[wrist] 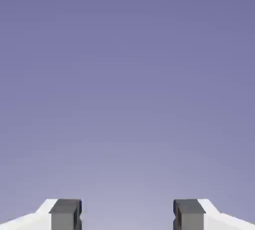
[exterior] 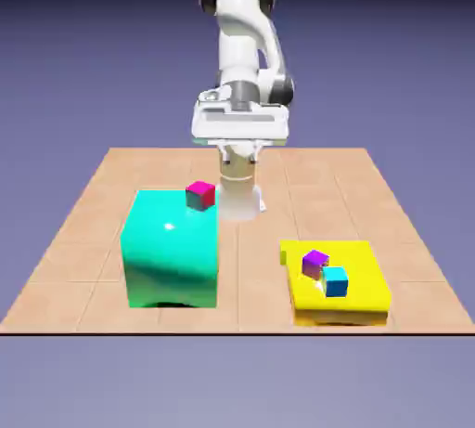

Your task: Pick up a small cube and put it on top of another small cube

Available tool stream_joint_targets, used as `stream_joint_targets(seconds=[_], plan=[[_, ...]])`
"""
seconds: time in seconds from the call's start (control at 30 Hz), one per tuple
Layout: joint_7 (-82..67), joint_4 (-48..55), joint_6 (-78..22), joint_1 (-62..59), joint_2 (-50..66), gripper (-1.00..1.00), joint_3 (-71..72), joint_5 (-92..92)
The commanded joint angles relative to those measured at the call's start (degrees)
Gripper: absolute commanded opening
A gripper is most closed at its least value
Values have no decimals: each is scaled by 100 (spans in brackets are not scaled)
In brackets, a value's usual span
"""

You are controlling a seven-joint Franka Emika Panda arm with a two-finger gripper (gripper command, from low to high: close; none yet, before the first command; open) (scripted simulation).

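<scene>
In the exterior view, the arm is seen raised at the table's far edge, well above the tiled table. A magenta-red cube is set on the top of a big teal block, near its far corner toward the view's right. On the view's right, a yellow slab is laid on the table, with a purple cube and a cyan-blue cube resting on it, just beside each other. The green and yellow cube cannot be made out.

In the hand view, the gripper is shown with its jaws spread wide, nothing held between them; only the plain backdrop is seen beyond the grey fingertips.
</scene>
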Motion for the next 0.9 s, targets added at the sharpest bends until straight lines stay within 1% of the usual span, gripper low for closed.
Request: stream_joint_targets(seconds=[0.0, 0.87], plan=[[-250, -7, -34, 100, 46, 0, -61, 6], [-6728, -196, -905, 2693, 1235, 0, -1648, 174]])
